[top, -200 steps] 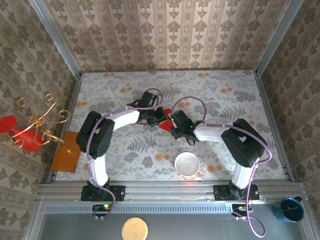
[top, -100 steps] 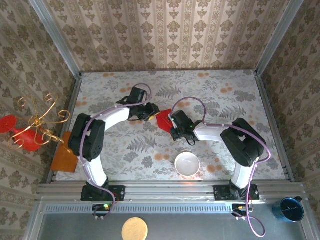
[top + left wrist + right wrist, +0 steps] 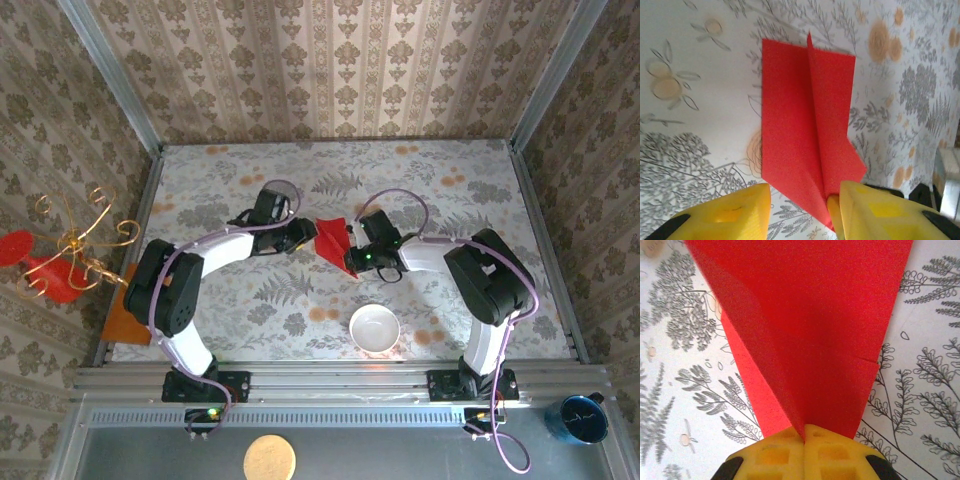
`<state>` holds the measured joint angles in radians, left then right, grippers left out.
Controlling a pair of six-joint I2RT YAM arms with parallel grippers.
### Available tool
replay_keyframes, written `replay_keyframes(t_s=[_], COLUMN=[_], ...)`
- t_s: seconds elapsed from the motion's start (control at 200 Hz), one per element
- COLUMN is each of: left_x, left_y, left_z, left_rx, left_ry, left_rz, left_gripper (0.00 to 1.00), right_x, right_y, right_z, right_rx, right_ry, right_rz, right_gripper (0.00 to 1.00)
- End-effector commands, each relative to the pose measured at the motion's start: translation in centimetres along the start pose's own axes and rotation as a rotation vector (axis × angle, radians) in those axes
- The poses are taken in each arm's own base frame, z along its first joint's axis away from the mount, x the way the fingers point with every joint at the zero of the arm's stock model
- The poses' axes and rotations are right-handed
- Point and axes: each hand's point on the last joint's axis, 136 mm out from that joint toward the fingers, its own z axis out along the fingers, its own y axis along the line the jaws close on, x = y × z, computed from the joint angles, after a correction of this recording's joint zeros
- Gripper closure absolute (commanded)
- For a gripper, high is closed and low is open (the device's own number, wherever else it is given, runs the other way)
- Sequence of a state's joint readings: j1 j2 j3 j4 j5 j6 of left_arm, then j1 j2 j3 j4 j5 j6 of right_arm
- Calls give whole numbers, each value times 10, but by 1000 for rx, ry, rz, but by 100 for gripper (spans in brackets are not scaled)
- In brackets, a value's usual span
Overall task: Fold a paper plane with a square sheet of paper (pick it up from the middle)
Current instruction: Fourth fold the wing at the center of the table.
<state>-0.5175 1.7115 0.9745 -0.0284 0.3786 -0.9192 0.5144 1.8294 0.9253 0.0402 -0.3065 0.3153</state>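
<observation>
Near the middle, the right gripper (image 3: 804, 432) is clamping the red sheet (image 3: 810, 330) to hold its creases. The left gripper (image 3: 802, 192) is hovering, jaws apart, empty.

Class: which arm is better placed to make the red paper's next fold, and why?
Left, probably: the left gripper is open and free at the red paper, while the right gripper is shut on its creased end.

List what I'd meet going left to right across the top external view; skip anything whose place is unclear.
Red ornament with gold wire → orange-brown board → left gripper → red paper → white bowl → dark blue cup.
</observation>
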Motion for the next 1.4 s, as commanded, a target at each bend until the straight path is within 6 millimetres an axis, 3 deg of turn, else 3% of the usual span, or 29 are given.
replay_keyframes(t_s=[0.0,0.23,0.4,0.72,0.875,1.195,1.396], left_x=[7,19,26,28,30,37,49], left_y=[-24,-30,-25,-26,-23,-7,19], left_z=[5,22,30,47,51,58,61], left_rx=[104,130,142,151,138,42,-126], left_ry=[7,47,61,108,122,154,202], left_rz=[76,105,94,100,101,92,74], left_gripper=[59,59,67,70,60,52,47], right_x=[18,16,12,14,14,15,13], right_y=[9,6,6,-3,-5,-8,-8], right_z=[4,-3,-2,-1,-1,-1,-3], right_rx=[-153,-248,-308,-326,-319,-310,-302], right_ry=[75,99,93,85,81,77,65], right_rz=[105,180,244,294,296,298,294], right_gripper=[93,93,94,93,92,89,87])
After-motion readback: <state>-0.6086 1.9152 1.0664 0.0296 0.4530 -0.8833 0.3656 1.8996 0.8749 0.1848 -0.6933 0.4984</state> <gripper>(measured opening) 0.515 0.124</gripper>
